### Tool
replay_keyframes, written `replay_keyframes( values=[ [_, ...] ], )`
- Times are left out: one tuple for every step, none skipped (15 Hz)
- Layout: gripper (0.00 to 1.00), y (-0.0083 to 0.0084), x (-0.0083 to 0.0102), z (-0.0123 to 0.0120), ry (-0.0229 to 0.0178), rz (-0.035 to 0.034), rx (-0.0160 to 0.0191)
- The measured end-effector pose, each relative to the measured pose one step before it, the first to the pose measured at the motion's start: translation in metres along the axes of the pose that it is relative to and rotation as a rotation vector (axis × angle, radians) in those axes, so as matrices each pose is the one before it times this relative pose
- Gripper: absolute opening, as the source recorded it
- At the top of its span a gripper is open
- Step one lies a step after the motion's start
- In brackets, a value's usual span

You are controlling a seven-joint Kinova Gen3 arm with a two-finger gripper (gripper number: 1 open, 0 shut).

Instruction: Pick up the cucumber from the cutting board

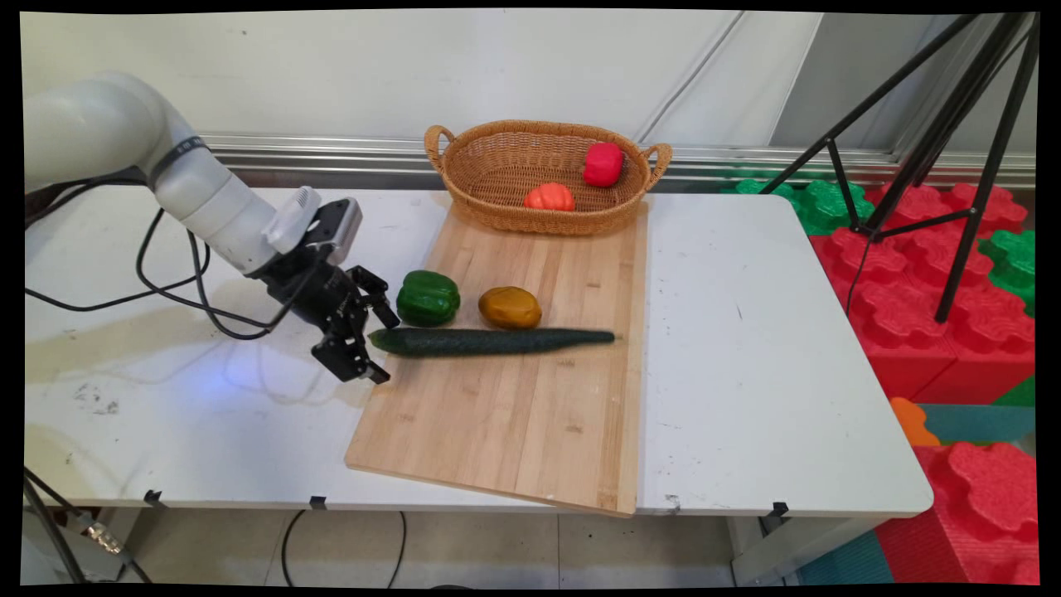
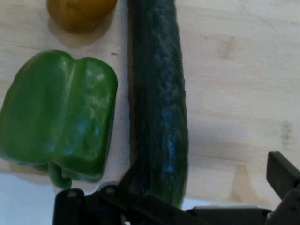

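Note:
A long dark green cucumber (image 1: 497, 341) (image 2: 159, 108) lies across the wooden cutting board (image 1: 497, 414), its left end at the board's left edge. My gripper (image 1: 391, 348) (image 2: 176, 187) is open, one finger on each side of that left end, not closed on it. A green bell pepper (image 1: 428, 298) (image 2: 58, 117) sits just behind the cucumber, close to the gripper's far finger. To the pepper's right rests a yellow-brown rounded vegetable (image 1: 510, 308) (image 2: 79, 11).
A wicker basket (image 1: 539, 222) stands at the board's far end, with a red pepper (image 1: 603, 163) and an orange tomato-like piece (image 1: 549, 197) inside. The white table (image 1: 746, 332) extends right of the board. A black tripod (image 1: 953, 166) and foam blocks stand beyond the right edge.

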Motion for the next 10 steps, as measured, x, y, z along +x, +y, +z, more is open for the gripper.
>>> replay_keyframes(
  values=[
    [1.0,-0.00033,0.00035,0.00238,-0.00059,0.00029,0.00272],
    [1.0,-0.00066,0.00109,0.00363,-0.00031,0.00112,0.00246],
    [1.0,-0.0003,0.00037,0.002,0.0,0.00044,0.00204],
    [1.0,-0.00016,0.00022,0.00251,0.00032,0.00023,0.00299],
    [1.0,-0.00032,0.00048,0.00236,0.00041,0.00118,0.00214],
    [1.0,-0.0006,0.00078,0.0025,0.00109,0.002,0.00282],
    [1.0,-0.00047,0.00074,0.0015,0.00138,0.00233,0.00217],
    [1.0,-0.00024,0.00049,0.00084,0.00092,0.0015,0.00114],
    [1.0,-0.00039,0.0006,0.00105,0.00149,0.00214,0.00236],
    [1.0,-0.00026,0.00045,0.00064,0.00092,0.00174,0.00143]
  ],
)
